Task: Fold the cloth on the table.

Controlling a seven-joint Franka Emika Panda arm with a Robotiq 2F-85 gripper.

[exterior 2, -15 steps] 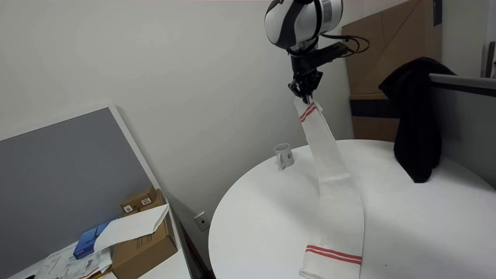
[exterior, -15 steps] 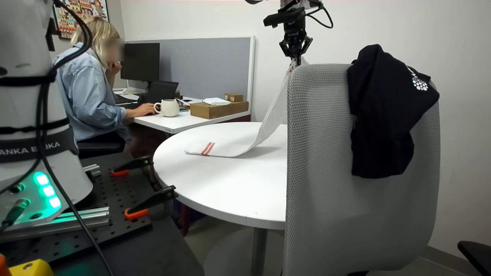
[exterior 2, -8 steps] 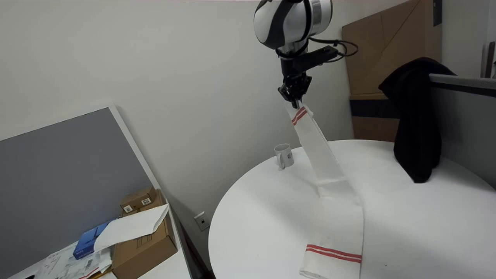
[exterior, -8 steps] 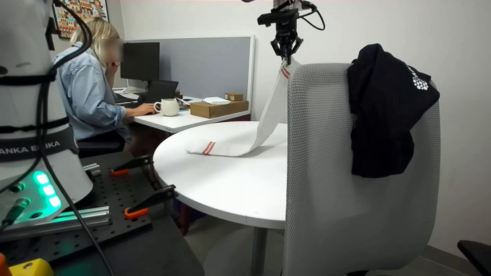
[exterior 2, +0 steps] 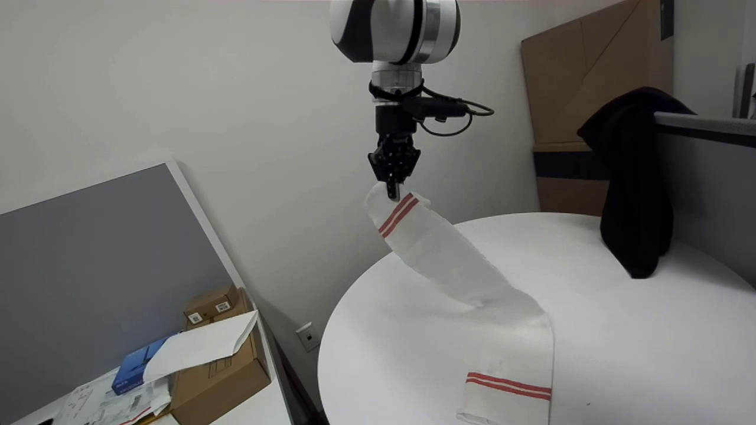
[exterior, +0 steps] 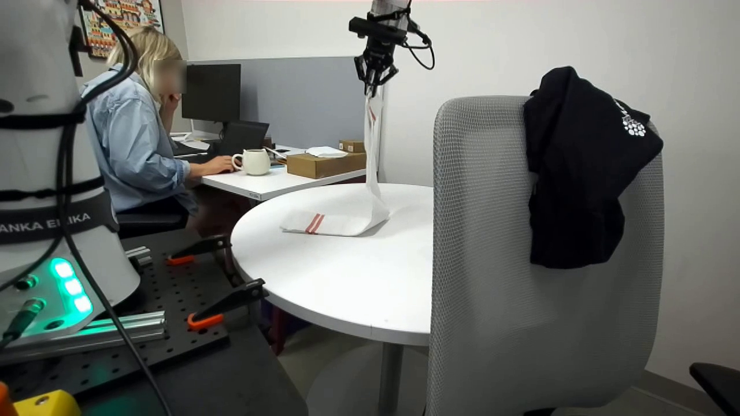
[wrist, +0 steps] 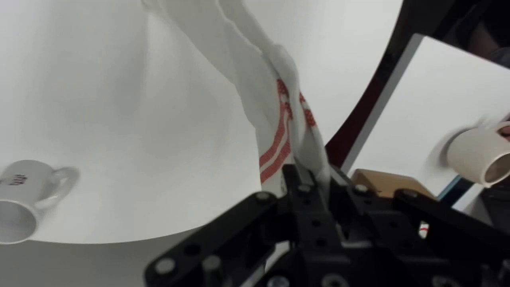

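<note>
The white cloth with red stripes hangs from my gripper over the round white table. Its raised part shows in both exterior views (exterior: 373,156) (exterior 2: 458,260), and its lower striped end lies flat on the table (exterior: 347,280) (exterior 2: 378,354). My gripper is shut on the cloth's upper end, well above the tabletop, in both exterior views (exterior: 371,91) (exterior 2: 393,192). In the wrist view the fingers (wrist: 314,177) pinch a bunched fold of the cloth (wrist: 255,91), with a striped flap beside them. The cloth bends where it meets the table.
A white mug (wrist: 24,191) stands near the table edge in the wrist view; the cloth hides it in an exterior view. A mesh chair (exterior: 480,260) with a black garment (exterior: 578,173) stands at the table. A desk with a mug (exterior: 255,162) and cardboard box (exterior: 329,166) adjoins; a person sits there.
My gripper has moved left in both exterior views, and lower in an exterior view, carrying the cloth's upper end. The raised part now stands steeper or leans left. The flat striped end has stayed put.
</note>
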